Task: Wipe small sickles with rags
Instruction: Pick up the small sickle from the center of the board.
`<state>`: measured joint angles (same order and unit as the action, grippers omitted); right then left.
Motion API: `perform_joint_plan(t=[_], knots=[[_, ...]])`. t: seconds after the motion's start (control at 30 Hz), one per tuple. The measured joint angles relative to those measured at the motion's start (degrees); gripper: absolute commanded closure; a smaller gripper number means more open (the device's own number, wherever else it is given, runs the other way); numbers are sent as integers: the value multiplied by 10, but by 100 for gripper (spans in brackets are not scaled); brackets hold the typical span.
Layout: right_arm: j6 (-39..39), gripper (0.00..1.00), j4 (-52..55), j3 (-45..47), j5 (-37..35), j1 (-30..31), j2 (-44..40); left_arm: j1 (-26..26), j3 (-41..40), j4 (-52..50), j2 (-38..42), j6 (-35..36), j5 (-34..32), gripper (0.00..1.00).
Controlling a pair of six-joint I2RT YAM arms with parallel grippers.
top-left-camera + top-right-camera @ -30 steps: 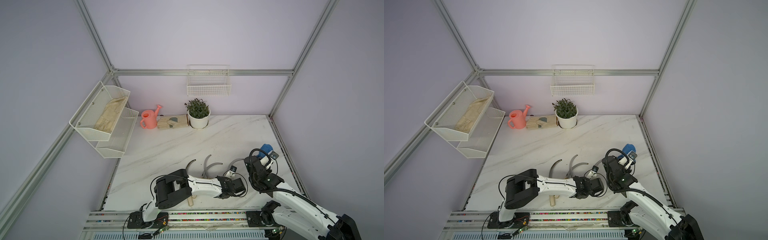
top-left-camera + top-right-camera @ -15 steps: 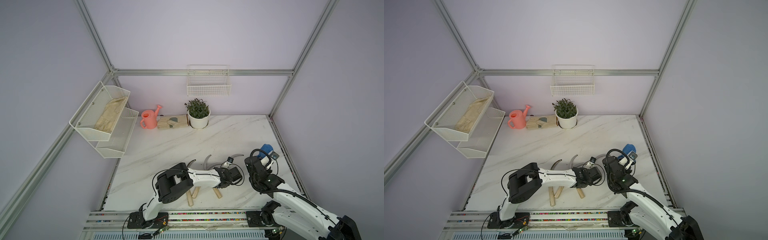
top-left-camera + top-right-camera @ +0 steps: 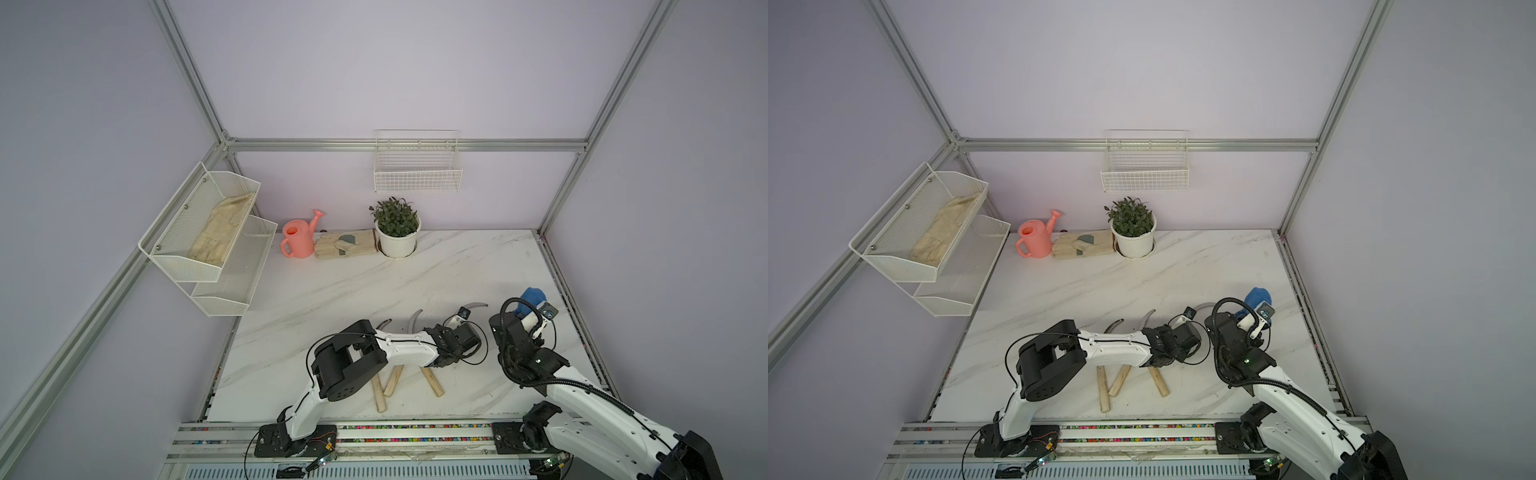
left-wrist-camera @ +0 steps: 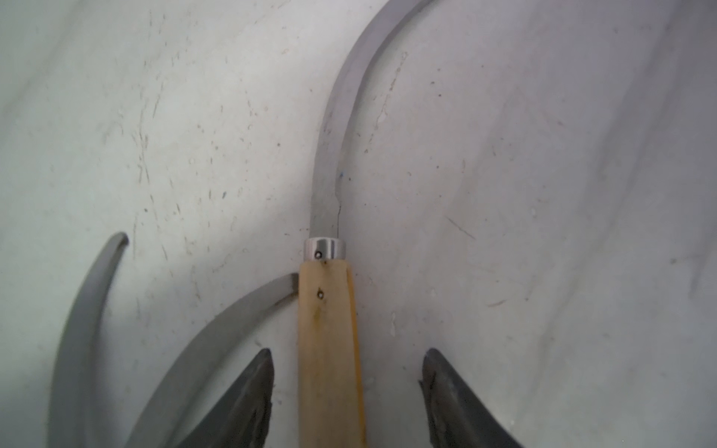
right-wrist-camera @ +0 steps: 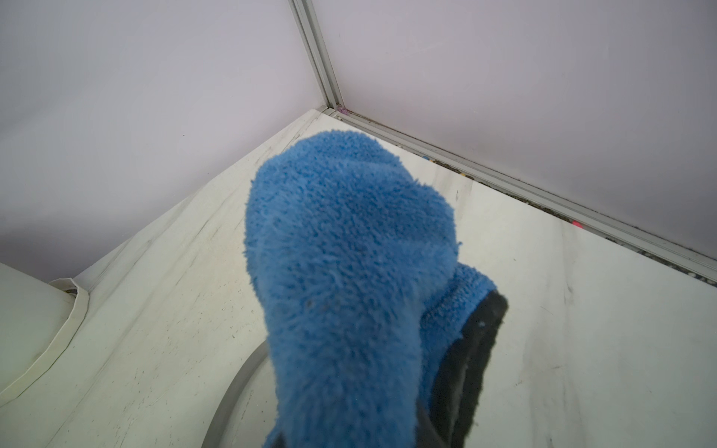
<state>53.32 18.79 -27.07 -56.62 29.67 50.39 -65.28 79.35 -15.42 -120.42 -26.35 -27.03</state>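
Four small sickles lie close together near the table's front, with pale handles (image 3: pixel 378 395) (image 3: pixel 394 380) (image 3: pixel 432 381) and grey blades pointing toward the back. My left gripper (image 4: pixel 345 360) is open and straddles the rightmost sickle's handle (image 4: pixel 328 349), with a gap on each side. That sickle's blade (image 4: pixel 337 135) curves away ahead. Two other blades (image 4: pixel 89 310) (image 4: pixel 217 337) lie beside it. My right gripper holds the blue fluffy rag (image 3: pixel 532 297) (image 5: pixel 349 271) just right of the sickles. The rag hides its fingers. A blade arc (image 5: pixel 236 388) shows under the rag.
At the back stand a pink watering can (image 3: pixel 299 241), beige work gloves (image 3: pixel 345 245) and a potted plant (image 3: pixel 397 232). A wire basket (image 3: pixel 417 166) hangs on the back wall. A two-tier mesh shelf (image 3: pixel 208 249) on the left wall holds another glove.
My left gripper has shifted toward the back of the table, uncovering the handles, and its jaws have opened off the sickle handle. The right arm with the rag has stayed still.
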Motion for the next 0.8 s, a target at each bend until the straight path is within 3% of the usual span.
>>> perform_joint_plan(t=[0.4, 0.7, 0.8], knots=[[-10, 100, -11, 0, 8, 0, 0, -31, -158, 23, 143, -26, -23, 33], [-12, 100, -13, 0, 10, 0, 0, -52, -170, 27, 148, -47, -19, 34], [-14, 100, -14, 0, 10, 0, 0, -52, -170, 29, 142, -51, -19, 41]])
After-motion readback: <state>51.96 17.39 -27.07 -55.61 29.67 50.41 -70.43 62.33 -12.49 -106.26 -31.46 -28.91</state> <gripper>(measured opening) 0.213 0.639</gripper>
